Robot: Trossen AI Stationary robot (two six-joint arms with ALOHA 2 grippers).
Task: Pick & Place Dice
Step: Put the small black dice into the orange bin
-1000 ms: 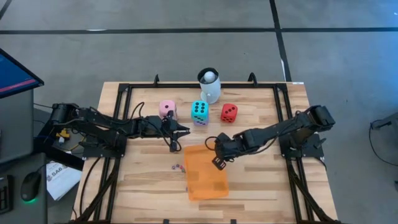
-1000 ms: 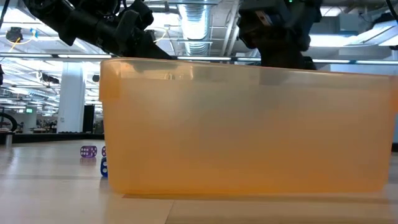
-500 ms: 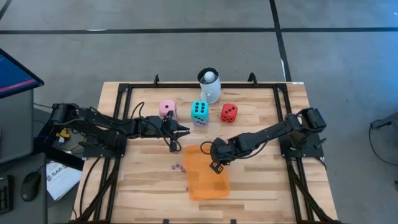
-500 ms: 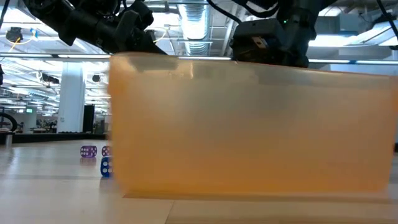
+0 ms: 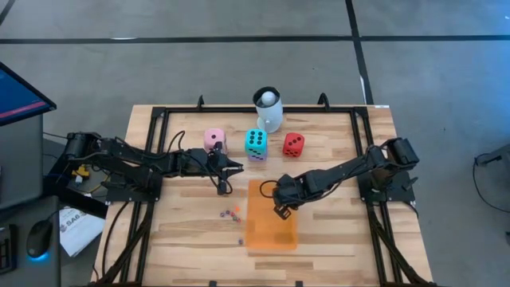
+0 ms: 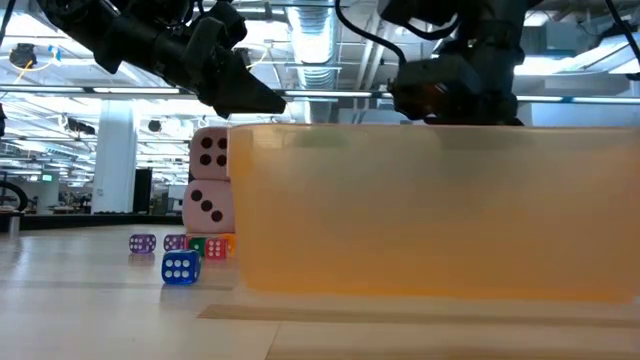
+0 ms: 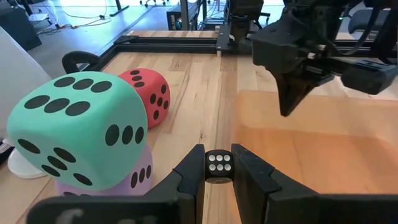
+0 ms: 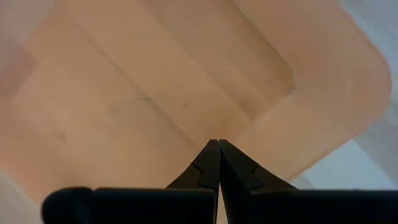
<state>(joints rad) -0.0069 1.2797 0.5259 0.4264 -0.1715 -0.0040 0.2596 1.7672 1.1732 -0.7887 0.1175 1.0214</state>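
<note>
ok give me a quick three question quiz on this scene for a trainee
1. True or false: the left gripper holds a small black die.
2. Which big die sits on top of the purple die? A) red B) teal C) pink
3. Fill in: the right gripper is shut, with nothing in it, above the orange ____.

Key:
1. True.
2. B, the teal die; the red die and pink die stand apart on the table.
3. Container.
</note>
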